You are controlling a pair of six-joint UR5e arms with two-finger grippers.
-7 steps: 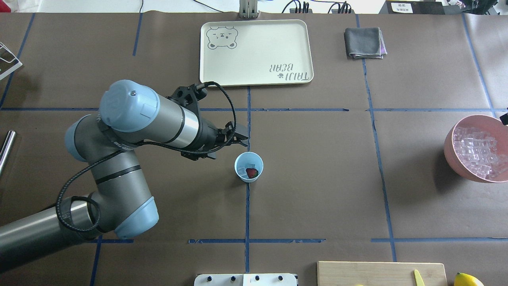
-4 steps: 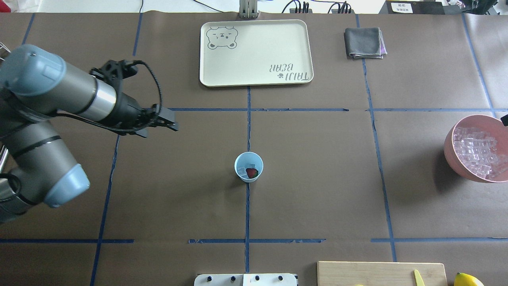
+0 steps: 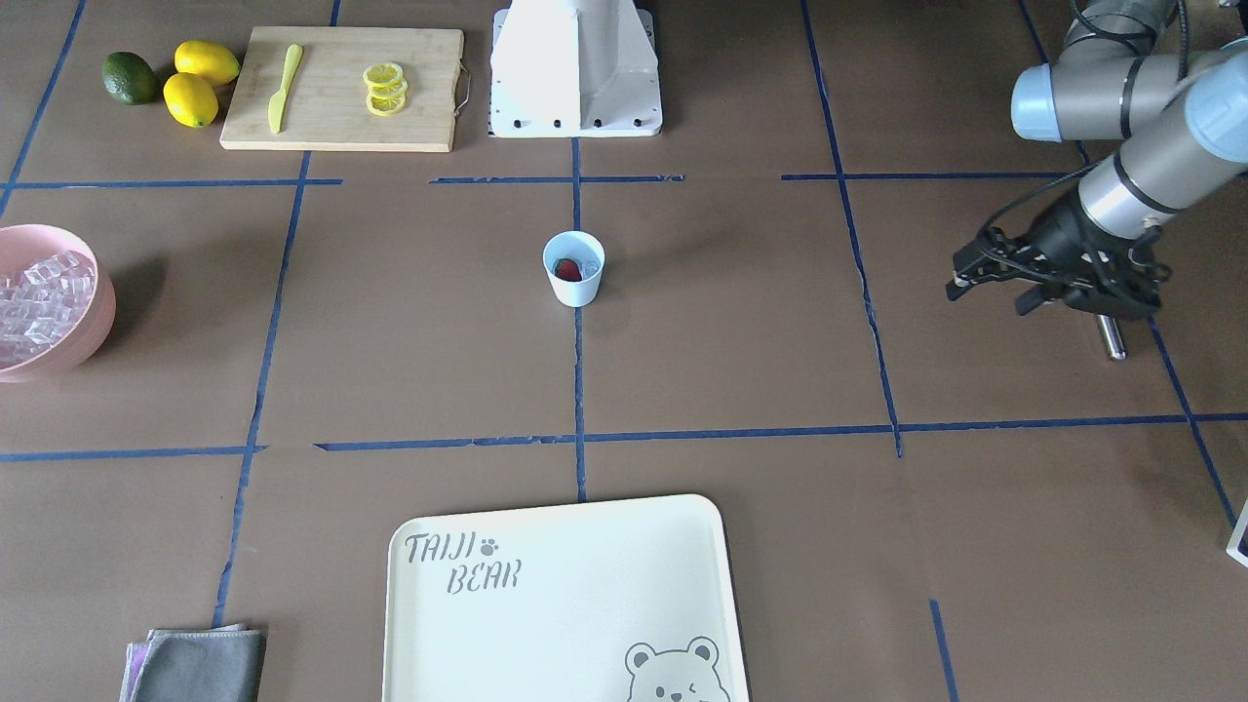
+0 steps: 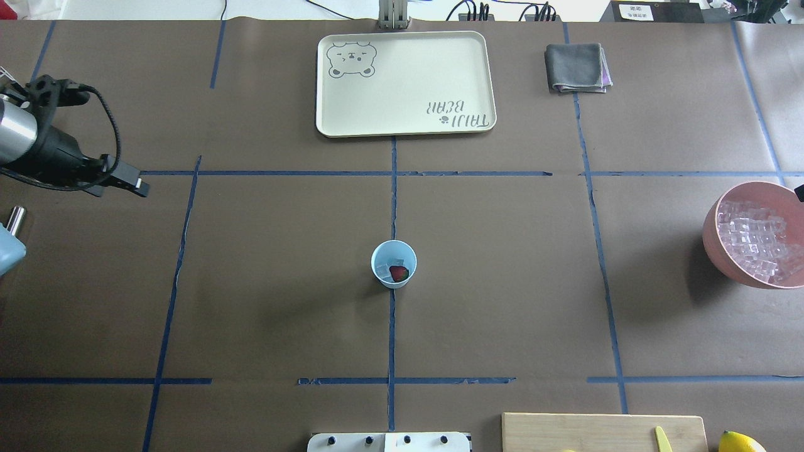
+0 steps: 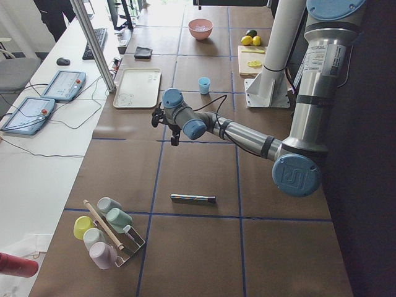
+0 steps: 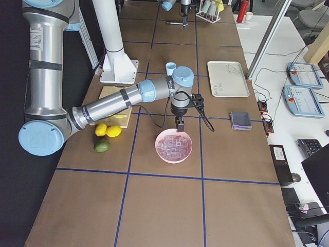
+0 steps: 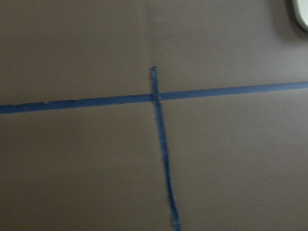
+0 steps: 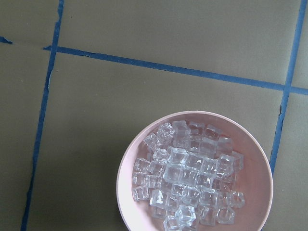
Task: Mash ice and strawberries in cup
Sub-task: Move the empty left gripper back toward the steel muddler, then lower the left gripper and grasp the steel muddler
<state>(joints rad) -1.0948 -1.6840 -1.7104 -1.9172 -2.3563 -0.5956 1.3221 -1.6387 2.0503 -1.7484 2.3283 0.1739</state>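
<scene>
At the far left, the left gripper [image 4: 139,186] hangs above the bare desk [image 4: 502,282], its tips aimed rightward along the tape line. It carries nothing, and its jaws are spread wide open. Its wrist camera sees brown paper, a cross of blue tape and a corner of the tray.

A metal rod [image 5: 193,198] lies flat on the desk, further left than the jaws and a little nearer the robot. Its long axis runs roughly near to far. This looks like the mashing tool, and the left arm is far the closer one. A grasp would call for the jaws to turn back leftward and close across the rod's width.

The cup [image 4: 393,284] stands upright at the middle of the desk, on the central tape line and well to the right of the jaws. The strawberry [image 4: 398,273] sits inside it, with ice [image 4: 382,270] beside it on its left. Neither looks crushed, so mashing seems not yet begun.

Far of the cup lies a cream tray [image 4: 408,75], and right of that a folded grey cloth [image 4: 576,68].

At the right edge sits a pink bowl [image 4: 713,242] holding a heap of cubes [image 4: 754,242]. The right gripper [image 6: 178,125] hovers above it, pointing down, and the state of its jaws cannot be told.
</scene>
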